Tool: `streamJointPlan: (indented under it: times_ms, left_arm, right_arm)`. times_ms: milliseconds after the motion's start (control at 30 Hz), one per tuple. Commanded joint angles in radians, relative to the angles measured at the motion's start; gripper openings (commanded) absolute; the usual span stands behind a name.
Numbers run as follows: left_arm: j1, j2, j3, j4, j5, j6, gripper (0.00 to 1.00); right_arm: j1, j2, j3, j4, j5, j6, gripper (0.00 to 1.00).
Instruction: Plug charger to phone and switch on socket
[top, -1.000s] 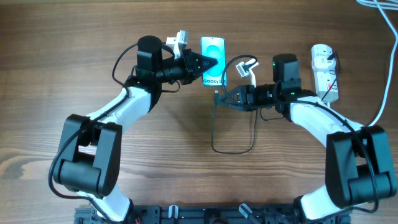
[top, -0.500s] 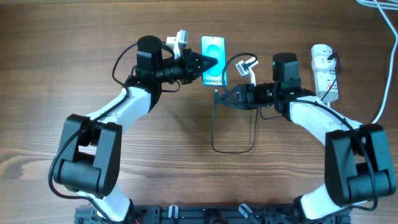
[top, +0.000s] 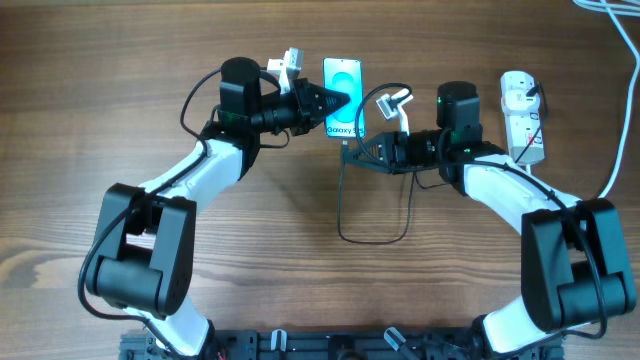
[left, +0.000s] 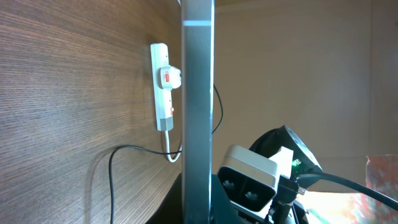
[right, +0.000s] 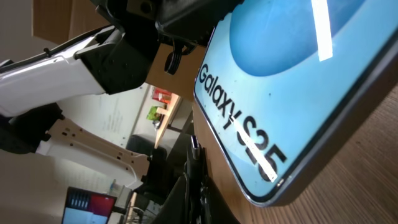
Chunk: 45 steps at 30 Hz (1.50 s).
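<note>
The phone (top: 342, 92), turquoise screen up with a white "Galaxy S25" band, is held up above the table's far middle. My left gripper (top: 323, 101) is shut on its left edge; the left wrist view shows the phone (left: 198, 106) edge-on as a grey bar between the jaws. My right gripper (top: 354, 152) sits just below the phone's lower end, shut on the charger (top: 345, 146). In the right wrist view the connector (right: 194, 149) pokes from the fingers left of the phone (right: 298, 81), a small gap apart. The white socket (top: 522, 115) lies far right with a white plug in it.
The charger's black cable (top: 375, 225) loops toward the front between the arms. A thick white cord (top: 622, 150) runs along the right edge from the socket (left: 163, 87). The right arm's camera housing (left: 250, 182) is close beside the phone.
My right gripper has shifted slightly left and toward the phone's lower end, carrying the connector with it. The left gripper and phone have stayed put.
</note>
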Motion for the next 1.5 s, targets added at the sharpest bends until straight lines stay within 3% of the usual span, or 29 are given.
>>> streamJointPlan:
  times_ms: [0, 1467]
  left_arm:
    - [-0.005, 0.001, 0.018, 0.011, 0.027, -0.002, 0.04]
    - [-0.005, 0.001, 0.018, 0.011, 0.021, 0.002, 0.04]
  right_arm:
    - [0.004, 0.031, -0.002, 0.005, -0.018, 0.023, 0.04]
    - [0.003, 0.058, -0.002, 0.084, -0.016, 0.105, 0.04]
